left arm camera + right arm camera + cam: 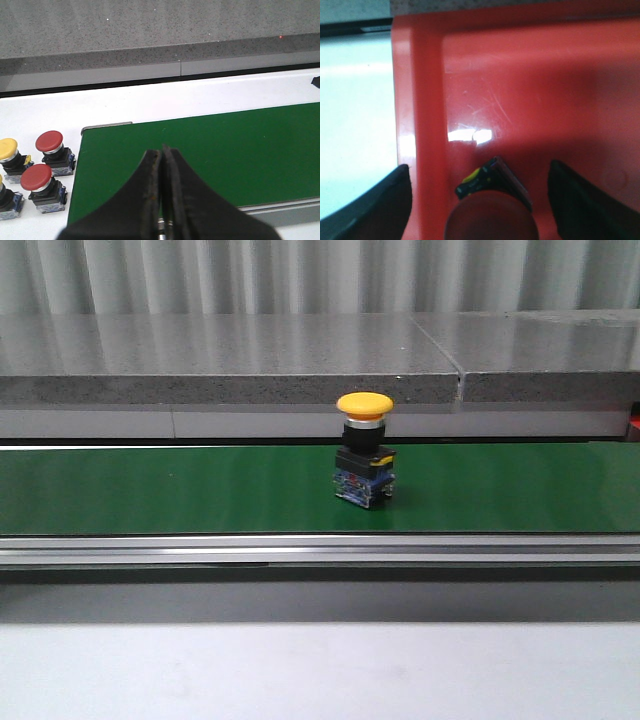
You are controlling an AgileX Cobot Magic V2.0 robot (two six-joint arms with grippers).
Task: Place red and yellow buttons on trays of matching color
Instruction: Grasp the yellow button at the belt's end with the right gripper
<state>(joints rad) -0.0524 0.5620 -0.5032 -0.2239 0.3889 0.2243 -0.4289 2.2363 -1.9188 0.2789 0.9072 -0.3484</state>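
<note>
Right gripper (480, 200) is spread wide over the red tray (530, 90), a red button (490, 217) resting between its fingers. Left gripper (162, 160) is pressed together above the green belt (240, 150), with spare buttons (42, 175) beside it.

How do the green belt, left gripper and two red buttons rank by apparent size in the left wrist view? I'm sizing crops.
1. green belt
2. left gripper, inflated by nearness
3. red buttons, about alike
</note>
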